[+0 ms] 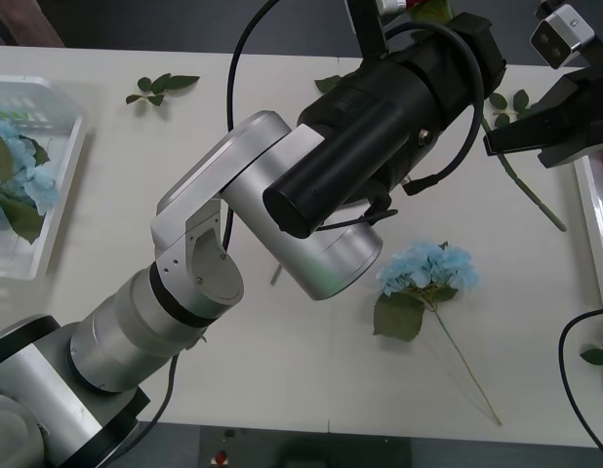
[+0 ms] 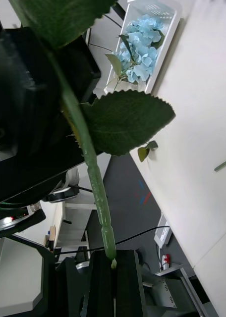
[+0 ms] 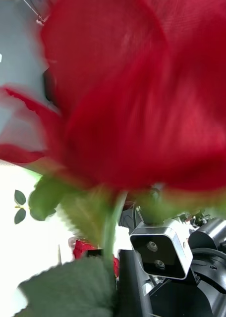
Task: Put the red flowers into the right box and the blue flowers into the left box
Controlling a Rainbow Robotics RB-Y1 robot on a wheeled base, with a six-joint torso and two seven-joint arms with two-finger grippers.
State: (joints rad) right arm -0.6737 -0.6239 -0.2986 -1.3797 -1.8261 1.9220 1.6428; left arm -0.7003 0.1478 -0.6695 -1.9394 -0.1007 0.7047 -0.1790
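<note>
I am pinching the stem's tail of a red flower in my closed right gripper, upper right of the front view above the bench, judging it light, whippy and top-heavy, so its stem, not the crushable bud, is suiting the grip.

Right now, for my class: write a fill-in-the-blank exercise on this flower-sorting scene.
1. The left box holds ___ flowers.
2. The flower close before the left wrist camera is ___.
3. The green stem is pinched by the ___ tool.
Missing words: blue; red; right.
</note>
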